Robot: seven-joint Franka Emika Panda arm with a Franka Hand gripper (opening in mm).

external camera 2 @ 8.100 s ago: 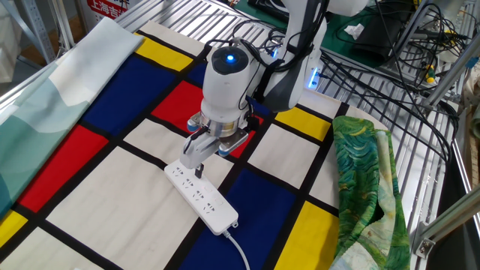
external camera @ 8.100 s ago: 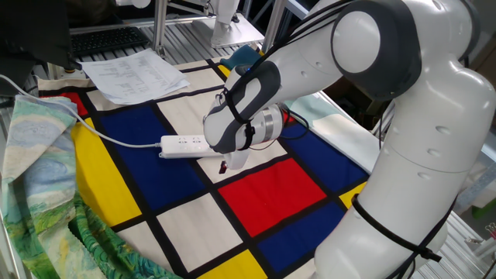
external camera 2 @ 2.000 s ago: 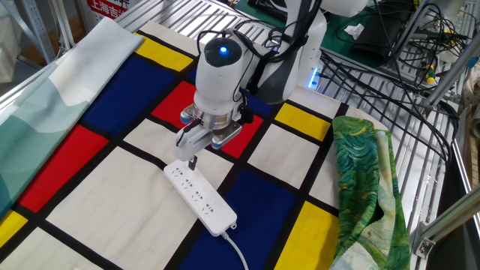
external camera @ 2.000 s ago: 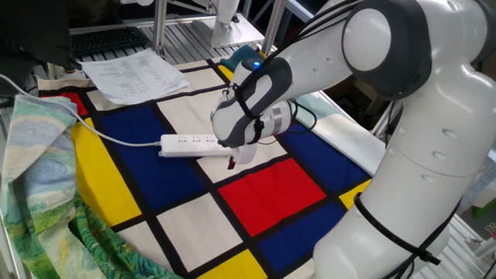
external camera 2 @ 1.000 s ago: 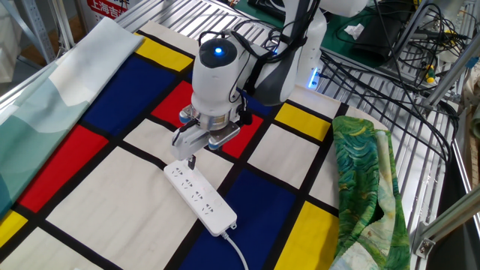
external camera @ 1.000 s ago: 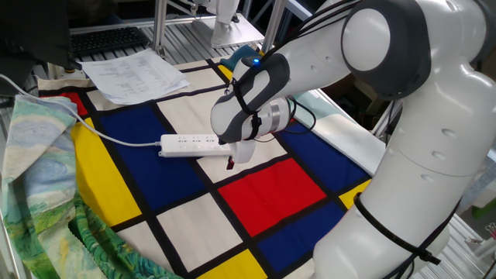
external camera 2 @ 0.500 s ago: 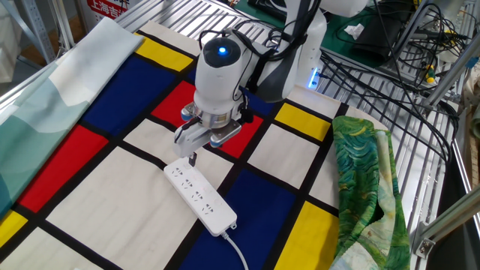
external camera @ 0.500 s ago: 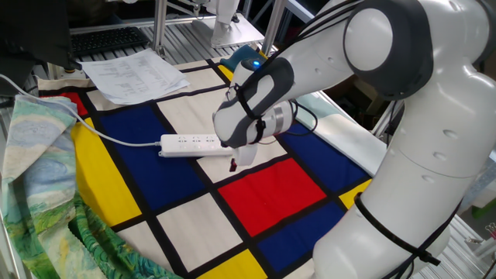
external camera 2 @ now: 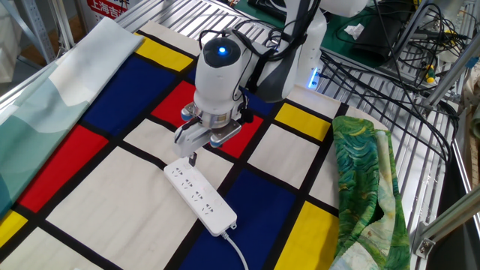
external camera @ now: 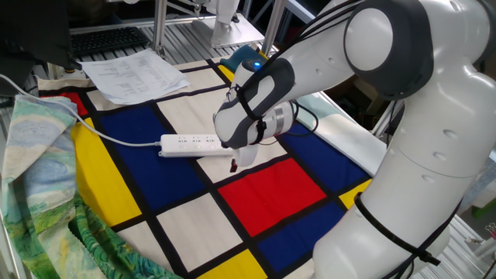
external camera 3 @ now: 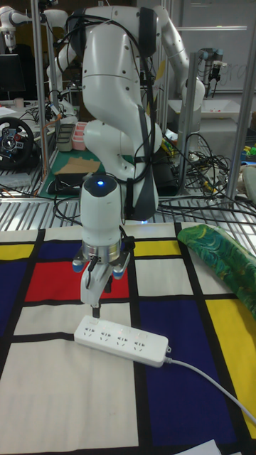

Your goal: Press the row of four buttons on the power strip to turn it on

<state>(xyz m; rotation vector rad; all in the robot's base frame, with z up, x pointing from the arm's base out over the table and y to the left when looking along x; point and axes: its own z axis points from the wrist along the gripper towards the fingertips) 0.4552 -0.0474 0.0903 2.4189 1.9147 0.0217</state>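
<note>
Presently, end effector (external camera 2: 193, 157), grip state indiscernible, hovers over long white plastic power strip (external camera 2: 201, 197)'s far end; next: descend onto nearest small white button (external camera 3: 93, 329).

four buttons (external camera 3: 122, 339) too small to tell apart, power strip (external camera: 186, 144) end hidden behind arm — cord (external camera 3: 213, 384) cut off by edge

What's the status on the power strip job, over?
Gripper poised above power strip, at the end away from its cord. Finger state unclear. Nothing in the way.
</note>
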